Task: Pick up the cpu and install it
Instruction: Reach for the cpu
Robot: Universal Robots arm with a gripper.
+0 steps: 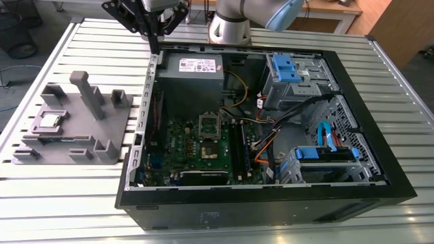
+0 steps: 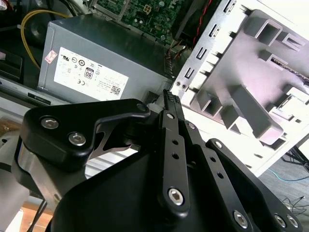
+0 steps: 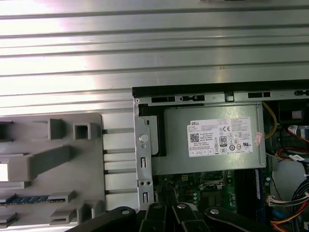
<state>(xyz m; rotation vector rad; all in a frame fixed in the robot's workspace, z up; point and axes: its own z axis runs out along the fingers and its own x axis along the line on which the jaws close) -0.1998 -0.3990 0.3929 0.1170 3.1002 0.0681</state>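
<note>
The cpu [image 1: 51,120], a small shiny silver square, lies in a recess of the grey studded tray [image 1: 101,127] at the exterior view's left. In the first wrist view its bright edge [image 3: 2,172] shows at the picture's border. My gripper [image 1: 156,48] hangs high over the back left corner of the open computer case [image 1: 379,168], apart from the cpu. Its black fingers [image 2: 169,104] are shut together with nothing between them. The green motherboard [image 1: 183,147] lies in the case, with its metal socket frame [image 1: 209,123] near the middle.
A grey power supply [image 1: 196,66] sits in the case just below the gripper. Blue drive bays [image 1: 288,68] and loose cables [image 1: 271,137] stand at the exterior view's right. A blue-green memory stick [image 1: 54,138] lies on the tray near the cpu. The tray has a tall post [image 1: 85,91]. All rests on a slatted metal table [image 1: 61,203].
</note>
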